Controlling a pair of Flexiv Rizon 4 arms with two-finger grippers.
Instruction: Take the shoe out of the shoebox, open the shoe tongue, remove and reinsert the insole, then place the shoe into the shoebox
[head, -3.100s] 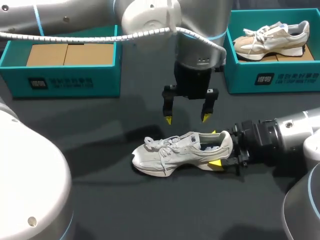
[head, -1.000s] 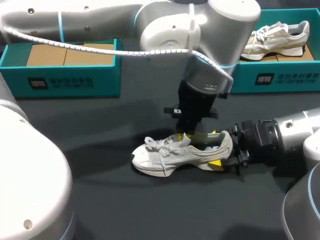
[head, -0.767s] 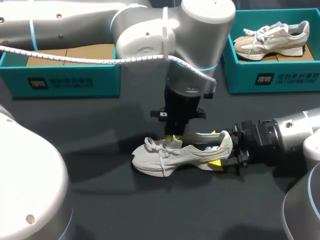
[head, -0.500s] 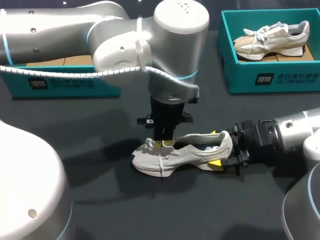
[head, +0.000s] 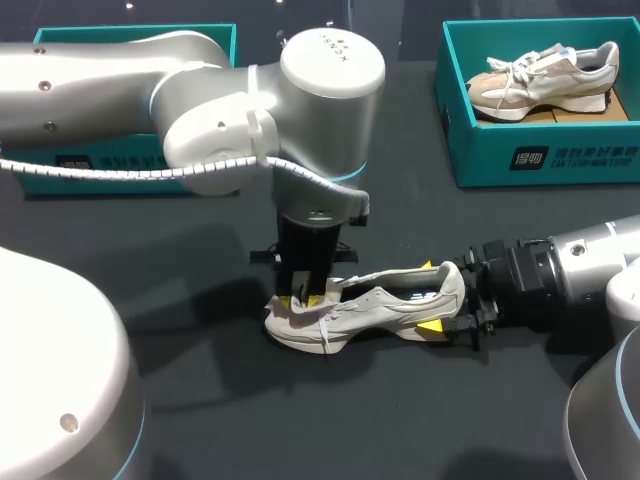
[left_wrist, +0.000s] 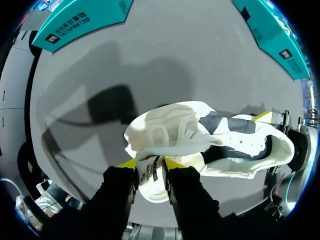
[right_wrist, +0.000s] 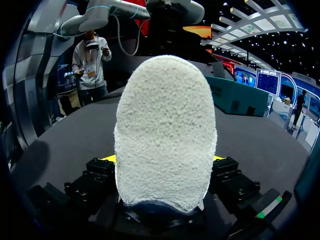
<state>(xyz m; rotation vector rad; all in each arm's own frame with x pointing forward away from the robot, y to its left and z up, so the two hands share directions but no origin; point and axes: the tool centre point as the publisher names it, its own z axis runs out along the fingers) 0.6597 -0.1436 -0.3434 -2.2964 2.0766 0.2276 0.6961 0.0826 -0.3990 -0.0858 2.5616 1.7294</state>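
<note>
Pale shoe (head: 385, 303) lay on the surface (head: 330, 420), left end effector (head: 300, 297) pinching its tongue (left_wrist: 151, 173) near the toe, right end effector (head: 430, 296) clamping its heel (right_wrist: 165, 135).

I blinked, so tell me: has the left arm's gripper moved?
Yes: the left gripper dropped and slid along the shoe, which stayed put, toward its toe.
</note>
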